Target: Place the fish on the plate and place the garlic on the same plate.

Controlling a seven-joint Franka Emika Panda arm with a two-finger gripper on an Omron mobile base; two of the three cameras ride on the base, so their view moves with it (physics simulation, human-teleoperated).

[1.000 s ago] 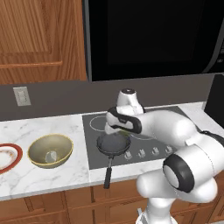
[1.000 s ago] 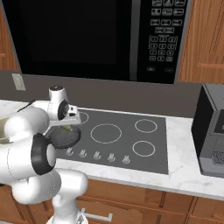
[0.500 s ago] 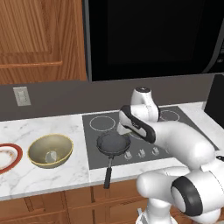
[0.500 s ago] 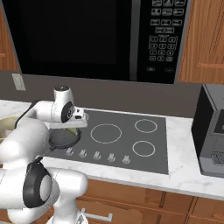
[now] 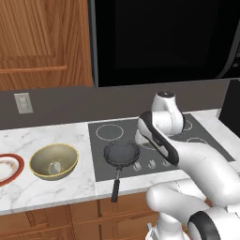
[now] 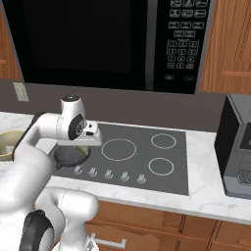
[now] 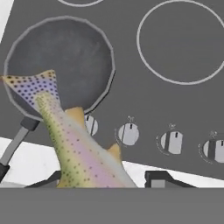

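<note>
A marble counter (image 5: 56, 187) ran under wooden cabinets and a black microwave (image 6: 122, 44), with a dark cooktop (image 6: 147, 157) set into it. In the hand view the fish (image 7: 74, 144) rose between the two finger tips, its speckled yellowish-green body pinched low in the gripper (image 7: 105, 179) and its spotted tail fanned out in front of the frying pan (image 7: 61, 65). The jaws stood narrowed on the fish's body, holding it up off the cooktop. The frying pan sat on the near left burner, its handle reaching toward the counter's front edge, and a row of knobs (image 7: 170, 142) lay just beside it along the cooktop's front. In the left base view the arm bent over the cooktop beside the pan (image 5: 122, 153). To the left on the marble stood the olive-yellow bowl (image 5: 54, 161), with the garlic (image 5: 54, 167) lying pale inside it. Further left, at the picture's edge, was the plate (image 5: 9, 168) with its red rim, well apart from the pan. A grey appliance (image 6: 238, 147) stood at the counter's right end.
</note>
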